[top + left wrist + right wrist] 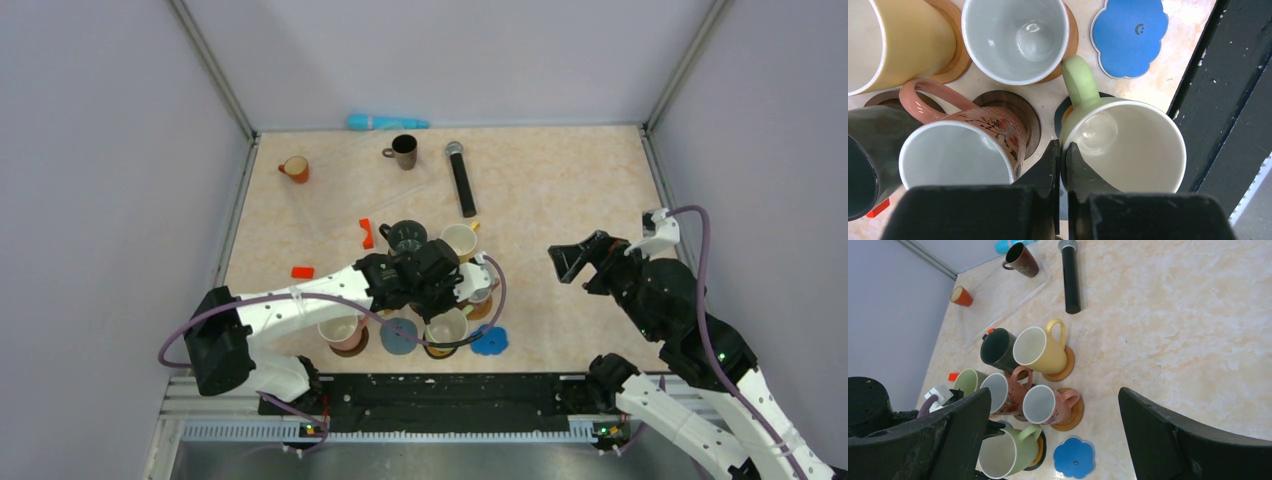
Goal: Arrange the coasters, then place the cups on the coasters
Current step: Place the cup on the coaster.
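Blue is the scalloped coaster (490, 341) that lies bare close to the table's (560, 190) near edge, just short of the black rail (430, 390) running along that edge. To its right, and behind it on that side, the marbled top is open as far as the right wall. The right gripper (565, 265) hangs over that stretch, jaws spread wide and holding nothing.

Left of the scalloped coaster the cups crowd together. A pale green mug (1123, 145) stands just beside it on a dark coaster (1038, 455). Further left lie a grey-blue coaster (398, 335), uncovered, and a light mug (340, 330) on a brown coaster (352, 347). Behind and left of the scalloped coaster stand a pink mug (1048, 405) on a wooden coaster (1075, 415), a flowered pink mug (963, 150), a yellow mug (893, 40) on wood, and a dark green mug (405, 235), all with rims nearly touching.

The left gripper (1063, 147) sits at the rim of the pale green mug, one finger inside it and one outside. Its fingers are closed on that mug's wall, and mug walls hem it in on both sides.

Well behind the scalloped coaster, toward the back wall, lie a black microphone (461, 178), a brown cup (404, 150) and a turquoise object (385, 122). An orange cup (295, 168) stands far to the back left, and two red-orange pieces (366, 232) lie left of the cluster.
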Controlling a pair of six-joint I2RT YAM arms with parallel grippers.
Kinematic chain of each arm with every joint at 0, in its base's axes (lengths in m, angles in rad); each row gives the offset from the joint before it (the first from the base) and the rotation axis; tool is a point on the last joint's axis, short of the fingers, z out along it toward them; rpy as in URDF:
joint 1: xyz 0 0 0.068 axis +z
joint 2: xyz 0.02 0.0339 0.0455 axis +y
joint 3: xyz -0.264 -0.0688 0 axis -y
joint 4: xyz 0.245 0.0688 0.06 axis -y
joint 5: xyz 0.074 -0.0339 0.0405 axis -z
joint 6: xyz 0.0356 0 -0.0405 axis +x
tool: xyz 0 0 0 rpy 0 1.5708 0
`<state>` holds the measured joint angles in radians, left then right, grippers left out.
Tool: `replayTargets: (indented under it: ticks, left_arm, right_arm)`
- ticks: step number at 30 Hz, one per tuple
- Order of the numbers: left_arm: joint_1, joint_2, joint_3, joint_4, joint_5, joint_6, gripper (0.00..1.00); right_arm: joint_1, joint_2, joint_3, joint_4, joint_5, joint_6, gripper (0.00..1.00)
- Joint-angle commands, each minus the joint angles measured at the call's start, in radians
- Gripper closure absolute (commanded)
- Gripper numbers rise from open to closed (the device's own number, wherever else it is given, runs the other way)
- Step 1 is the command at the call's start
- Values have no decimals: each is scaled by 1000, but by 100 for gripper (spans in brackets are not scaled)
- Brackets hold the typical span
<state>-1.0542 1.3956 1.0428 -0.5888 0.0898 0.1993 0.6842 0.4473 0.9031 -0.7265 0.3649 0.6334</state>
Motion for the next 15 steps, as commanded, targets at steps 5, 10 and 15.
replayTargets:
  ticks: [5,10,15]
  left_arm:
    - [6,-31,-1,66,13,-28,100]
    - [6,-30,-8,73,13,-37,91]
    - [6,-25,-10,70,20,-41,86]
  right_arm:
    - [0,-10,-6,17,-1,3,3]
    - [0,-9,-3,17,0,1,3]
    - [0,-10,-3,16,-3,2,3]
